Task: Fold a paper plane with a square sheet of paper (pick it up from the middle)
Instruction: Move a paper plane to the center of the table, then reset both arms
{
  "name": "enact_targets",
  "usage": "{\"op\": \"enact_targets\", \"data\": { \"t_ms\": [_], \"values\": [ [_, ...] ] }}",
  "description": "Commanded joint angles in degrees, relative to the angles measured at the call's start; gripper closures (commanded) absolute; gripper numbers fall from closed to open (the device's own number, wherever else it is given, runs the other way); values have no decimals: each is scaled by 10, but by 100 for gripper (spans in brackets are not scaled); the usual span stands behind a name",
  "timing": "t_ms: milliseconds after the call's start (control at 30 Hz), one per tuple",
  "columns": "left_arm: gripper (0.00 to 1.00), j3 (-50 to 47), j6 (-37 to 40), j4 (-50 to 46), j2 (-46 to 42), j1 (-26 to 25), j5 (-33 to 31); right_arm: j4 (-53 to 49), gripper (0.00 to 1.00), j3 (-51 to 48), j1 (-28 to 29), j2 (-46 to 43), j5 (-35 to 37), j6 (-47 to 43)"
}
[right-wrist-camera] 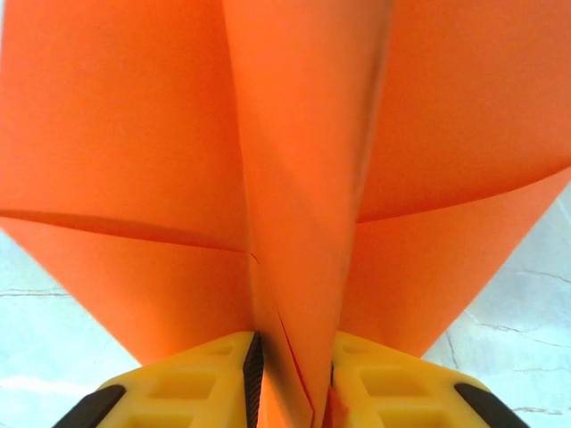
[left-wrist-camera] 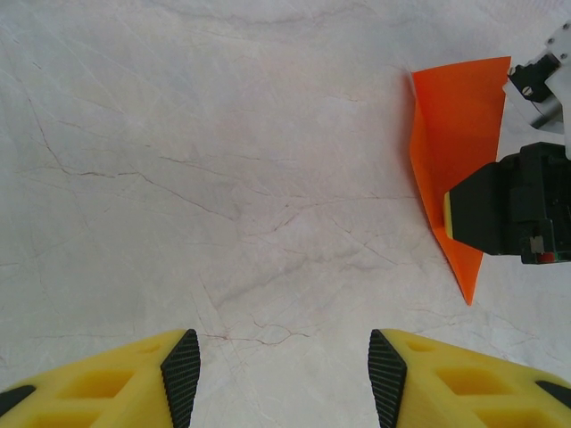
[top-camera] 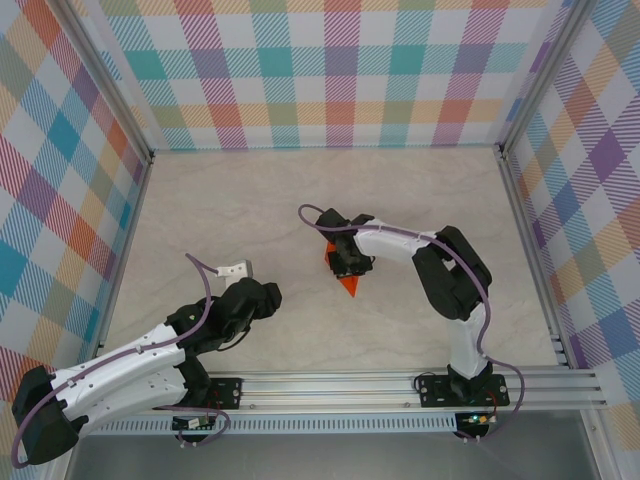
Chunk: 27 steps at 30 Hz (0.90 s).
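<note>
The left gripper (left-wrist-camera: 284, 366) is held with jaws apart and empty over the table (left-wrist-camera: 223, 178). The paper plane (left-wrist-camera: 451, 134) lies to its right near mid-table, nose toward the near edge, and is clamped along the centre fold by the right gripper (right-wrist-camera: 290, 379).

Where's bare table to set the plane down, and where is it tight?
Free: the broad strip of table between the paper plane and the back wall, and the far-left corner. Bare marble also lies ahead of the open left gripper. Crowded: the centre, where the right gripper pinches the plane.
</note>
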Motion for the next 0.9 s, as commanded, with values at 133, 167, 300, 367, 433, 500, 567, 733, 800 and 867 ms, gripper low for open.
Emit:
{"op": "enact_targets", "data": {
  "t_ms": [133, 167, 300, 367, 433, 500, 567, 733, 800, 867],
  "values": [
    [45, 6, -8, -5, 10, 7, -1, -25, 74, 21, 5, 34, 5, 9],
    [45, 7, -7, -6, 11, 7, -3, -28, 73, 26, 6, 33, 5, 8],
    [43, 20, 2, -28, 16, 7, -19, -46, 68, 44, 15, -1, 17, 6],
    [41, 27, 10, -44, 17, 7, -33, -38, 63, 33, 15, -44, 21, 5],
    [39, 31, 15, -55, 14, 8, -46, -26, 55, 15, 15, -99, 19, -3],
    [39, 31, 17, -62, 11, 9, -56, -9, 50, -9, 15, -161, 18, -12],
    [37, 28, 22, -66, 7, 10, -62, 17, 43, -48, 15, -233, 30, -23],
    [32, 20, 37, -71, -6, 16, -81, 45, 34, -138, 8, -386, 143, -30],
    [29, 15, 47, -75, -15, 21, -93, 56, 29, -179, -9, -441, 204, -21],
    [26, 8, 64, -76, -26, 31, -112, 84, 25, -235, -41, -498, 247, -19]
  ]
}}
